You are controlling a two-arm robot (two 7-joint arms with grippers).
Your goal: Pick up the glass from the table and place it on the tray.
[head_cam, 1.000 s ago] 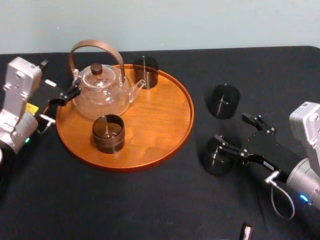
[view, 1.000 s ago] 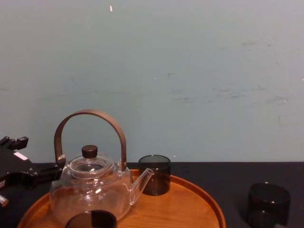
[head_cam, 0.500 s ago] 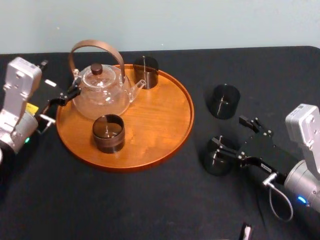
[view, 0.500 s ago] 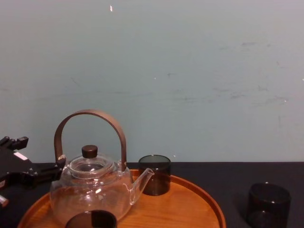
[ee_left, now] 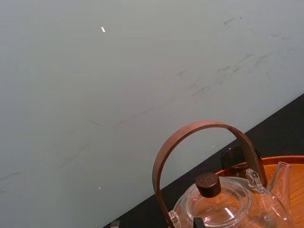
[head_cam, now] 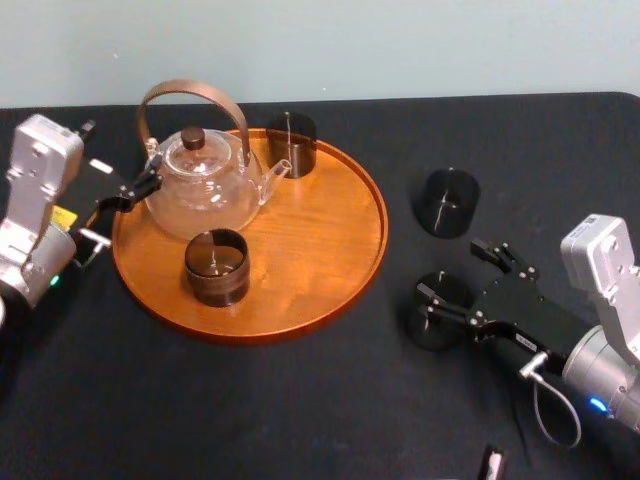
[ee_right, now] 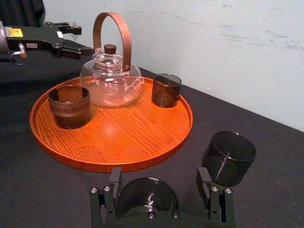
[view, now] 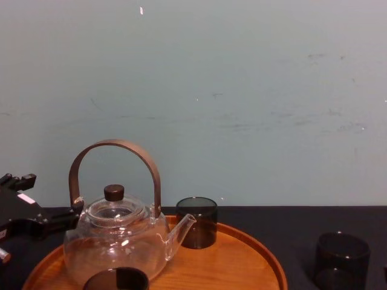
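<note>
Matte black desk (head_cam: 300, 400) carries the near glass (ee_right: 147, 197) just right of the tray (head_cam: 310, 240), straddled by my open right claw (ee_right: 158, 175); judged light, slick and brittle, it needs a gentle mid-wall grip, left claw (ee_right: 84, 41) parked open.

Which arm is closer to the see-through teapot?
Left. The left tool sits right beside the teapot; the right tool is far off on the other side, straddling a dark glass.
</note>
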